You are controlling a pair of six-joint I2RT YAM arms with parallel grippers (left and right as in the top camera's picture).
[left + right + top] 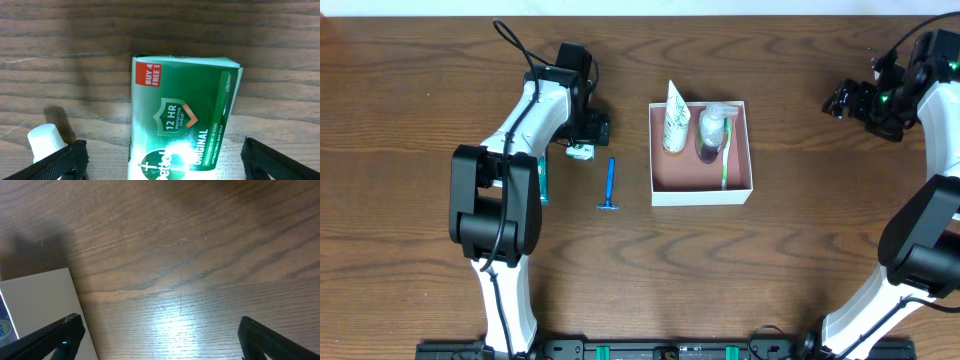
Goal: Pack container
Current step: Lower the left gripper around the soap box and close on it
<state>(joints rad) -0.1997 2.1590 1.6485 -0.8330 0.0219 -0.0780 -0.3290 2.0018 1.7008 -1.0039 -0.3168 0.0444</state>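
Between the wide-open jaws of my left gripper (167,162) lay a small green cardboard soap packet (182,120), flat on the brown wooden desk (65,65). Its long axis ran away from my wrist, so my fingers flanked its narrow width. A white plastic cap (45,140) showed beside my left finger, its body cut off. The square white-walled cardboard container (700,196) sat near the desk's middle, to the right of these jaws, already holding a white tube (673,120), a clear bottle (710,128) and a green toothbrush (727,155). A blue razor (610,186) lay between. My right gripper (845,100), jaws also apart and empty, hung near the far right corner, farther from the packet. Its camera caught a pale flat panel (40,300) I could not identify.
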